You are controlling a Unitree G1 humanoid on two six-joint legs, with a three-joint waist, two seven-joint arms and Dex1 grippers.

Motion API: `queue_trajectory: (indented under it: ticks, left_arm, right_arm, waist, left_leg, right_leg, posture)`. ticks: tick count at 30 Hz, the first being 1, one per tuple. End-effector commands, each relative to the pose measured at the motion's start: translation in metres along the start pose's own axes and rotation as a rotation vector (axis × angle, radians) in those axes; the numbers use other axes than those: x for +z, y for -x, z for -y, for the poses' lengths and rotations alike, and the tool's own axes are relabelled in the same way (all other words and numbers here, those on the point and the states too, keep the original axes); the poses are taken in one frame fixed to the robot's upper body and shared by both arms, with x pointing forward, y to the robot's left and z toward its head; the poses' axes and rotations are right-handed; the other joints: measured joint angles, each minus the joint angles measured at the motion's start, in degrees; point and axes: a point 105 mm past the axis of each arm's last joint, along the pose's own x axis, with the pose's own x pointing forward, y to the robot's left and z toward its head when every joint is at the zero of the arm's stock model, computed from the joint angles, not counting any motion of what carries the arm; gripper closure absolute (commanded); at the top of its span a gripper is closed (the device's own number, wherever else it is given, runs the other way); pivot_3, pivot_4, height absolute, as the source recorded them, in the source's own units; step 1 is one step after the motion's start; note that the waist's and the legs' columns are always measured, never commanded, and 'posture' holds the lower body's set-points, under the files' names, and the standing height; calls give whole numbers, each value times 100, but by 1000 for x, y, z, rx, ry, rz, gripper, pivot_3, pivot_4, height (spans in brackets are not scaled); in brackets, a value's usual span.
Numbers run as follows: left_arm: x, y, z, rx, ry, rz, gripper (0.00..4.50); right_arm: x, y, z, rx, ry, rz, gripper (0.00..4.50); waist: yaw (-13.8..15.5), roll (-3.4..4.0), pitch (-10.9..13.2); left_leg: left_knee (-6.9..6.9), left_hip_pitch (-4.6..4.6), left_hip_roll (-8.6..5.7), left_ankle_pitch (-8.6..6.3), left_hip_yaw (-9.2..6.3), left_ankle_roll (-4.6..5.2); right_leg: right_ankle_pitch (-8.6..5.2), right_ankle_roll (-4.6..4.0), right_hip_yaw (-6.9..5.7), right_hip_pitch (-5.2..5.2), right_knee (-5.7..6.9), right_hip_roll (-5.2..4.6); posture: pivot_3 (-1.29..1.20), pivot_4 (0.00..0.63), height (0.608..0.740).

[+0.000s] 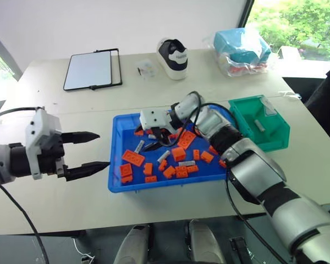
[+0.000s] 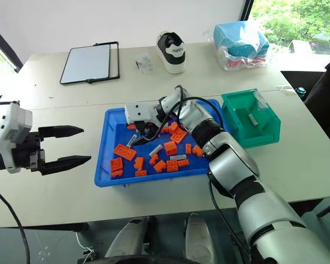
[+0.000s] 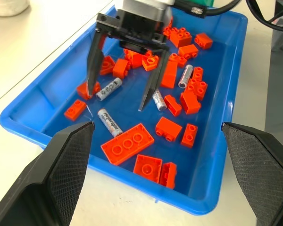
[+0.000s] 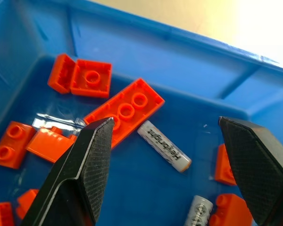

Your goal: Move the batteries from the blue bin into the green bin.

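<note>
Your right gripper (image 3: 120, 89) reaches left across the shallow bright blue plastic bin (image 1: 117, 177), fingers spread and empty above thin silver-grey batteries (image 3: 109, 122) among orange toy bricks (image 1: 132, 157). One battery (image 1: 259, 124) lies in the small green plastic bin (image 1: 279, 140). Your left gripper (image 1: 91, 150) hovers beside the blue bin, fingers apart.

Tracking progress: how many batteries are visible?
5: four batteries in the blue bin, one under the right gripper; one in the green bin. Bricks may hide others.
</note>
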Motion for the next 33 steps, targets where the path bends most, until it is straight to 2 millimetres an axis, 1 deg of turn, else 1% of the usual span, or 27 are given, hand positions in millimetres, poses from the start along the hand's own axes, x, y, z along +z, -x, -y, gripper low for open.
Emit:
queue_trajectory:
  ticks: [1, 7, 11, 14, 23, 30, 31, 32, 33]
  left_arm:
    - [9, 6, 4, 35, -29, 26, 0]
    - [10, 6, 6, 56, -26, 33, 0]
    - [14, 6, 5, 68, -29, 49, 0]
    - [16, 5, 4, 69, -29, 56, 0]
    - [21, 1, 0, 62, -33, 69, 0]
    - [25, -3, -5, 52, -43, 80, 0]
    - [25, -4, -5, 51, -44, 81, 0]
    - [25, -4, -5, 51, -45, 82, 0]
    - [25, -4, -5, 50, -46, 82, 0]
  right_arm:
    - [7, -3, 10, -31, 76, 2, 878]
    - [10, -19, 13, -61, 107, -3, 878]
    - [9, -30, 12, -100, 125, 9, 878]
    - [7, -34, 9, -111, 135, 17, 878]
    - [-7, -38, -8, -57, 145, 20, 878]
    - [-14, -39, -6, -92, 138, -10, 878]
    - [-15, -39, -6, -88, 137, -14, 1394]
    - [-16, -39, -8, -81, 127, -11, 1687]
    - [-14, -38, -7, -73, 91, 7, 2120]
  waist:
    - [0, 0, 0]
    - [-3, 1, 0]
    - [-3, 1, 0]
    - [-3, 1, 0]
    - [-2, 0, 0]
    - [-8, 0, 0]
    - [-7, 0, 0]
    - [-7, 0, 0]
    - [-7, 0, 0]
  left_leg:
    - [-1, 2, 1, 0, 0, -1]
    - [-6, 12, 8, 4, 5, -9]
    - [-10, 18, 17, 4, 5, -15]
    - [-18, 25, 20, 6, 6, -20]
    - [-19, 28, 21, 7, 8, -22]
    - [-26, 42, 23, 7, 16, -22]
    - [-29, 45, 23, 7, 19, -22]
    - [-29, 45, 23, 8, 20, -22]
    - [-29, 45, 23, 8, 20, -22]
  right_leg:
    - [1, -1, 3, 0, 0, 3]
    - [4, -7, 24, -1, 3, 21]
    - [6, -11, 35, -1, 3, 38]
    - [6, -14, 40, -2, 5, 42]
    - [6, -14, 43, 1, 6, 44]
    - [6, -15, 48, 6, 7, 46]
    - [6, -15, 51, 6, 8, 45]
    - [6, -15, 52, 6, 8, 46]
    - [6, -15, 52, 6, 8, 46]
  posture:
    - [0, 150, 731]
    - [0, 150, 731]
    - [0, 150, 731]
    - [0, 150, 731]
    - [0, 150, 731]
    - [0, 150, 731]
    - [0, 150, 731]
    - [0, 150, 731]
    - [0, 150, 731]
